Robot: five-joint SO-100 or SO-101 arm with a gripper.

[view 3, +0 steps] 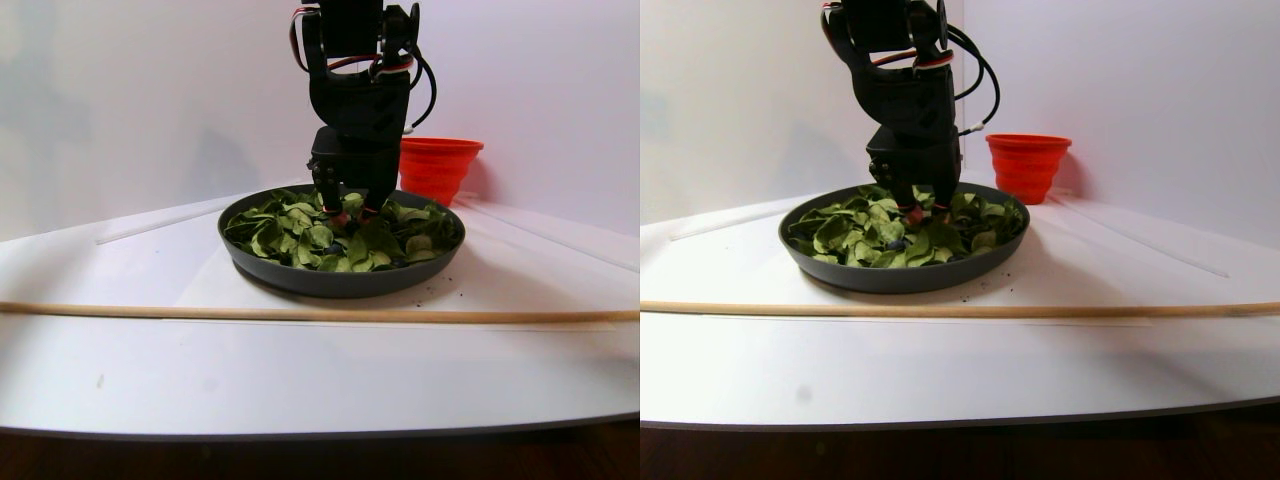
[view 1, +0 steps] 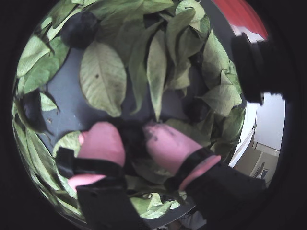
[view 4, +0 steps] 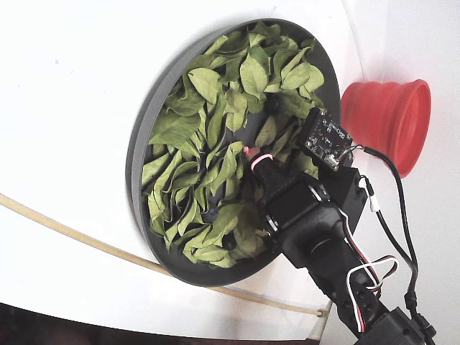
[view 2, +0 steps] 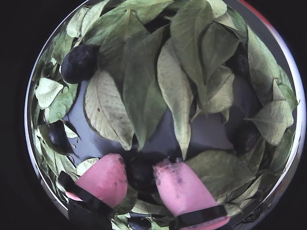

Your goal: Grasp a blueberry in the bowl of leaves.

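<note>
Tool [view 2: 140,175] is down in the bowl [view 3: 340,280] among the leaves [view 2: 144,91], pink fingertips [view 2: 180,187] narrowed on a dark blueberry [view 2: 140,173] sitting between them. More blueberries lie ahead-left [view 2: 79,63] and ahead-right [view 2: 245,137].

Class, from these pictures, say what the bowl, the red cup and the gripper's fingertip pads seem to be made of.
The bowl: matte dark-grey, likely plastic or coated metal.
The red cup: ribbed stepped wall suggests soft collapsible silicone.
The fingertip pads: smooth matte pink, probably rubber, smudged dark on one.
</note>
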